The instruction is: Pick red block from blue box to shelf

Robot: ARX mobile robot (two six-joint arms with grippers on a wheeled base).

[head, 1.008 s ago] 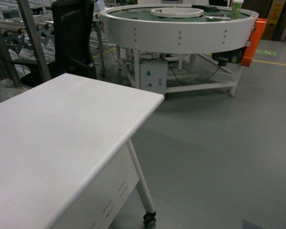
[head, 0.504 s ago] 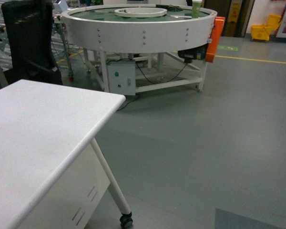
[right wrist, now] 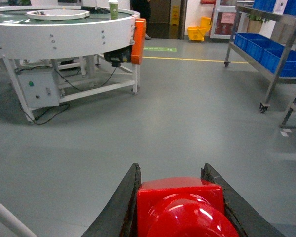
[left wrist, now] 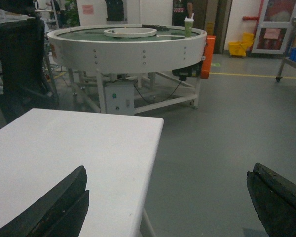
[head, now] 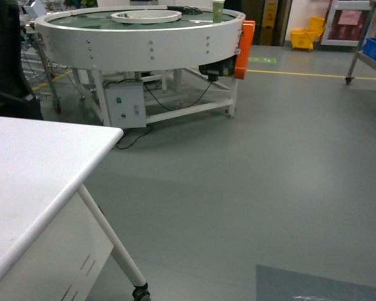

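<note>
The glossy red block (right wrist: 180,207) fills the bottom of the right wrist view, stud toward the camera. My right gripper (right wrist: 170,170) is shut on it, one dark finger against each side, above bare grey floor. The steel shelf (right wrist: 277,70) stands on casters at the right, some way ahead; its corner also shows at the head view's right edge (head: 358,44). My left gripper (left wrist: 167,170) is open, with nothing between its fingers, above the edge of a white table (left wrist: 79,148). The blue box is out of view. Neither gripper appears in the head view.
Royal-blue ribbed crates (right wrist: 264,49) sit on the shelf. A large round white conveyor stand (head: 144,37) with an orange end guard stands ahead on the left. The white table (head: 31,169) on casters is near left. Open grey floor (head: 269,157) lies between.
The head view has swung to the right: the white table and round conveyor stand have slid left in the frame, and the shelf's corner with a blue crate has come in at the right edge.
</note>
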